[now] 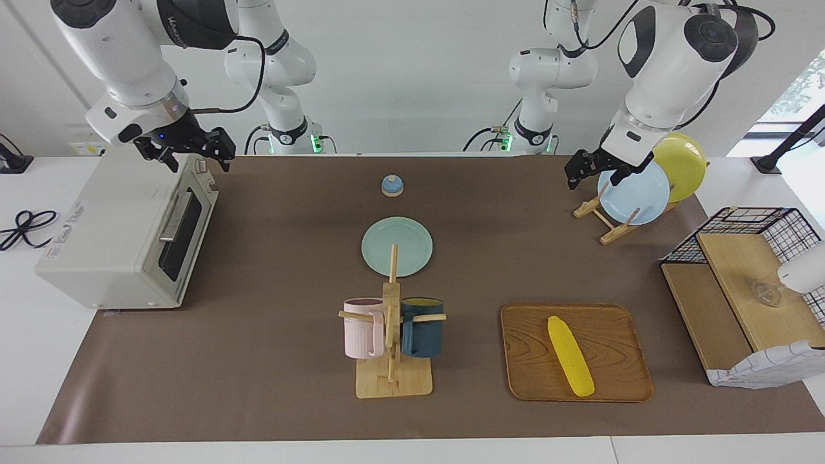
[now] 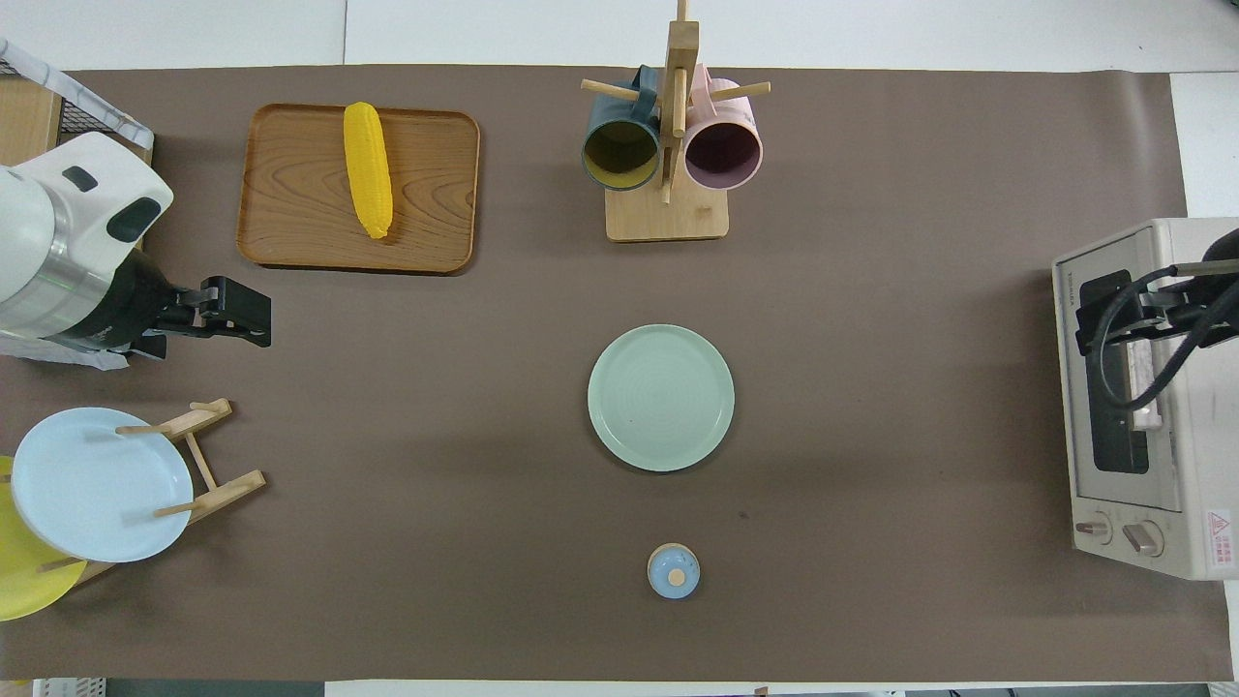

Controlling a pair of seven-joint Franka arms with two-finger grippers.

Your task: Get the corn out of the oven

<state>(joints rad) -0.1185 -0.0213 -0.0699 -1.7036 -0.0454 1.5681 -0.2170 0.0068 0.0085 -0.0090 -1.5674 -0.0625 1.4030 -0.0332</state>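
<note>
The corn (image 1: 570,356) is a bare yellow cob lying on a wooden tray (image 1: 535,348) toward the left arm's end of the table; it also shows in the overhead view (image 2: 368,169). The off-white oven (image 1: 116,225) stands at the right arm's end with its dark glass door shut; the overhead view shows it too (image 2: 1181,407). My right gripper (image 1: 193,151) is open and empty, raised over the oven's top front edge above the door. My left gripper (image 1: 596,171) is open and empty, up in the air over the mat between the tray and the plate rack.
A pale green plate (image 1: 412,241) lies mid-table. A wooden mug tree (image 1: 392,322) holds a pink and a dark blue mug. A small blue bell (image 1: 392,185) sits nearer the robots. A rack holds a blue plate (image 1: 635,193) and a yellow plate (image 1: 683,164). A wire shelf (image 1: 741,283) stands at the left arm's end.
</note>
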